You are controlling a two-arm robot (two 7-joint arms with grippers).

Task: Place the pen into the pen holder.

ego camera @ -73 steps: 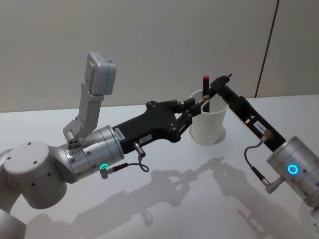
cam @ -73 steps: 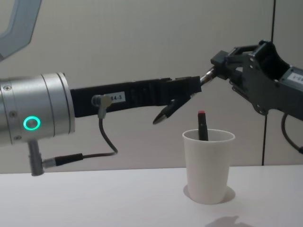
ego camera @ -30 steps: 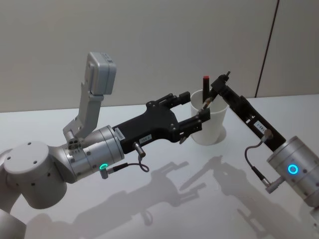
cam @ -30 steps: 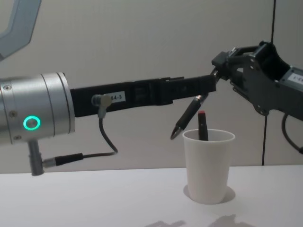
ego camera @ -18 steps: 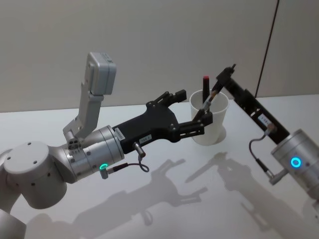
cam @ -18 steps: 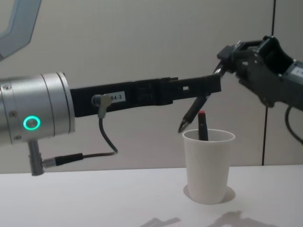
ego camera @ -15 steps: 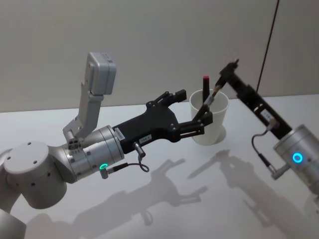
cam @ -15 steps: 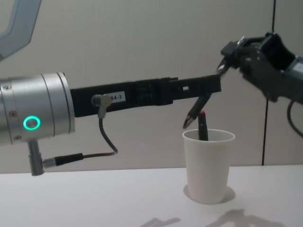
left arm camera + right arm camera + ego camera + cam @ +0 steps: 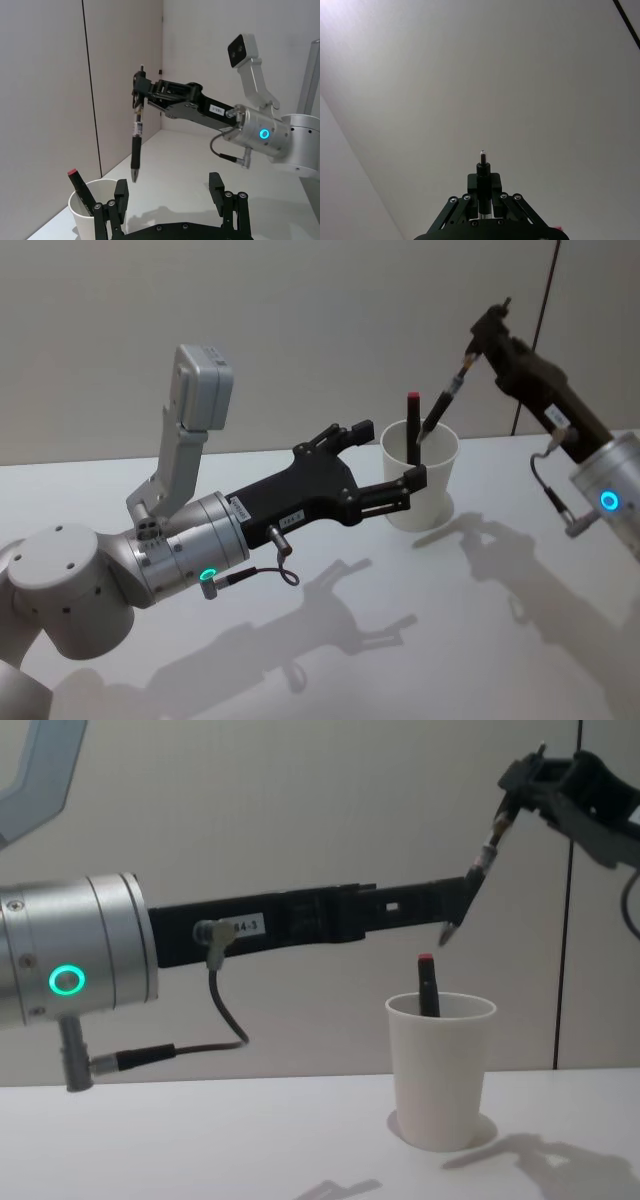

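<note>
Right gripper (image 9: pixel 515 795) jaws clamp a slim black pen (image 9: pixel 470 885) above the white cup (image 9: pixel 440 1070); left gripper (image 9: pixel 385 462) jaws gape.

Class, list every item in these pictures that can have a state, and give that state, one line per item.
White paper cup pen holder: upright on the table, holding one pen.
Red-capped dark pen: standing in the cup, leaning.
Black pen: held by its top end, hanging tip down above the cup.
Right gripper: shut on the black pen.
Left gripper: open, beside the cup.
</note>
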